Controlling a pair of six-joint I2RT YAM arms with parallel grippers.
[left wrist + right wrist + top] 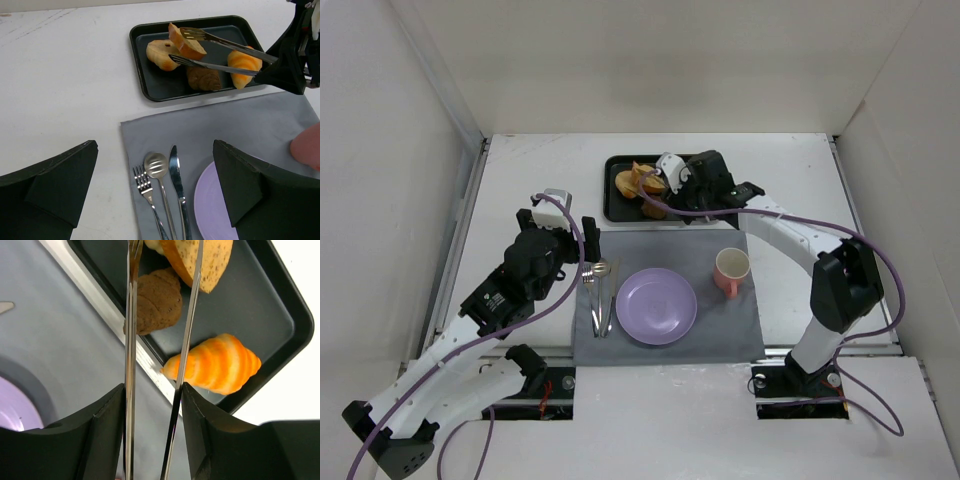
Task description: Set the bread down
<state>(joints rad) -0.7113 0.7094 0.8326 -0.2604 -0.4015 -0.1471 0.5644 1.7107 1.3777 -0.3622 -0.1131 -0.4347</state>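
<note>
The bread [186, 42] is a golden-brown slice between the tips of metal tongs [225, 42], tilted over the black tray [137, 65]. My right gripper [152, 390] is closing on the tongs [131, 340], and the bread [205, 260] shows at their far end. In the top view the right gripper [695, 185] hangs over the tray [615, 205] with the bread [645, 180] at its left. The purple plate [656, 306] lies empty on the grey mat. My left gripper [155, 145] is open and empty above the cutlery.
The tray also holds an orange croissant [244, 62], a pale bun [160, 52] and a brown pastry [204, 78]. A fork [145, 187], spoon [156, 165] and knife [175, 170] lie left of the plate. A pink mug [731, 270] stands to its right.
</note>
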